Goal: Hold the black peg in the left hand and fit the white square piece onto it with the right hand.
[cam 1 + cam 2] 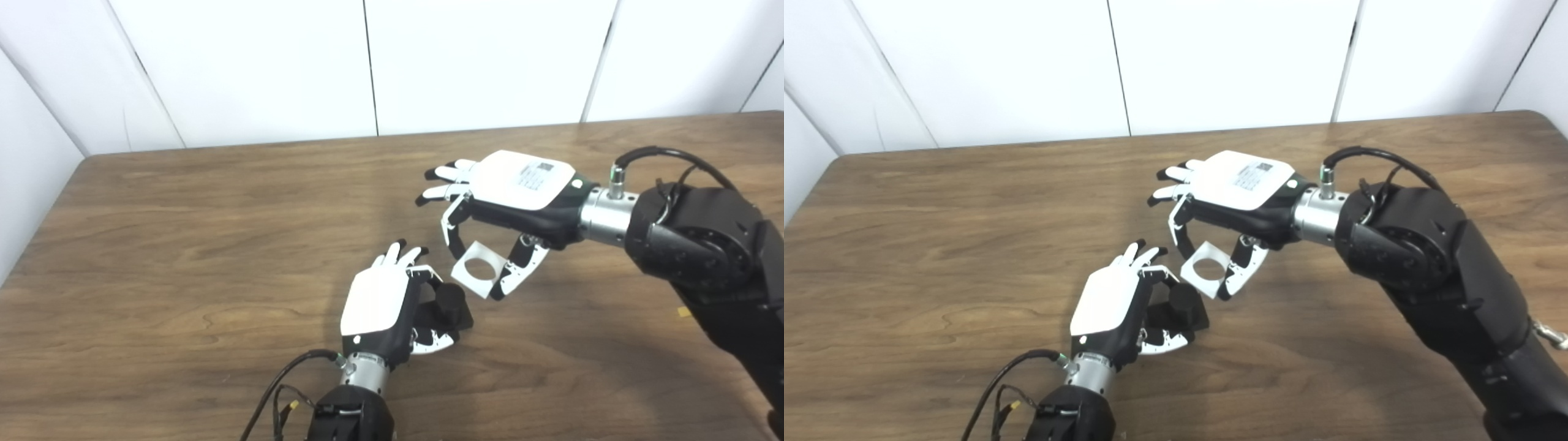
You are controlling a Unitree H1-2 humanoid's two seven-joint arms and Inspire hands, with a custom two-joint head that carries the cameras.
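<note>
Black peg (450, 301) sits in the left hand (392, 306) near the middle of the table (184, 245), its round top end showing just right of the palm, thumb and fingers (422, 272) curled around its dark base. Up and to the right, the right hand (514, 196) hangs over the table, palm down, pinching the white square piece (481, 269) by its edges between thumb and fingers (452, 229) — the round hole faces up. That piece hovers just beside the peg's top, tilted, not on it — whether they touch is unclear.
</note>
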